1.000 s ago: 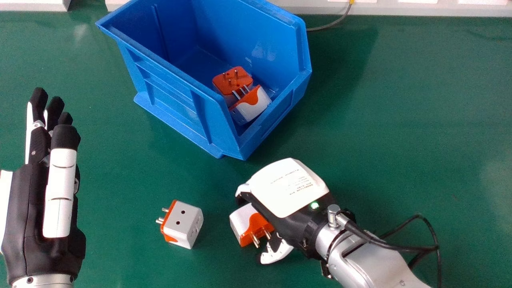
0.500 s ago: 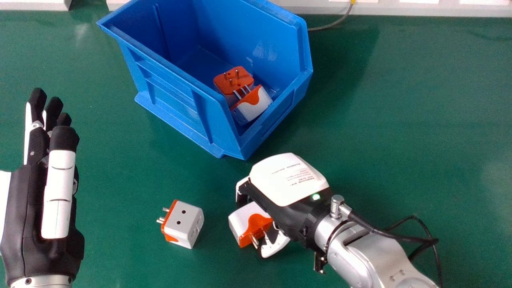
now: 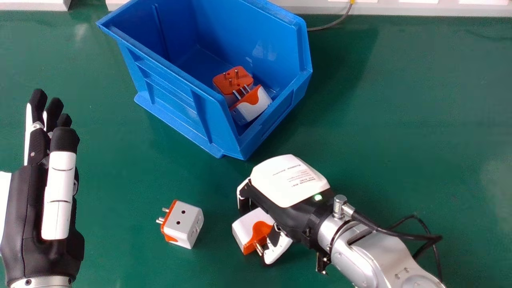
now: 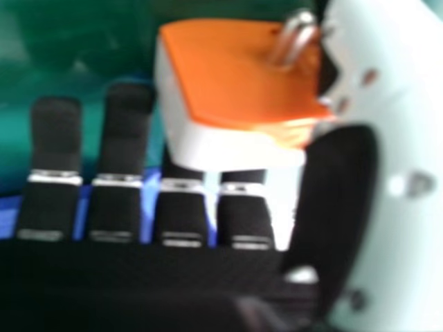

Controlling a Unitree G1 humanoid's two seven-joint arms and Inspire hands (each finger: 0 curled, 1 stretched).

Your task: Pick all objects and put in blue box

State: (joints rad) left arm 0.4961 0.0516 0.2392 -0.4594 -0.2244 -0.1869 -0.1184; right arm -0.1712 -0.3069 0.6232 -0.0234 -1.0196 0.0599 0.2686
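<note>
Surface: green tabletop [image 3: 400,104] beneath your work.
Idle side: your left hand [image 3: 24,224], fingers straight.
Grasp: your right hand [image 3: 286,180] curls round a boxy white-and-orange plug adapter [image 3: 249,225], thumb beside its prongs.
Loose: a matching adapter [image 3: 186,220] lies between your hands.
Container: blue plastic box [image 3: 172,92] beyond, holding an upward-pronged adapter [image 3: 232,84] and a tilted adapter [image 3: 256,105].

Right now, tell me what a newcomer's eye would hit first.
Probably the blue box, upper middle of the head view, with two orange-and-white adapters inside. Next, the right hand below it, a third adapter between its fingers and thumb. A fourth adapter lies on the green table, left of the third.
</note>
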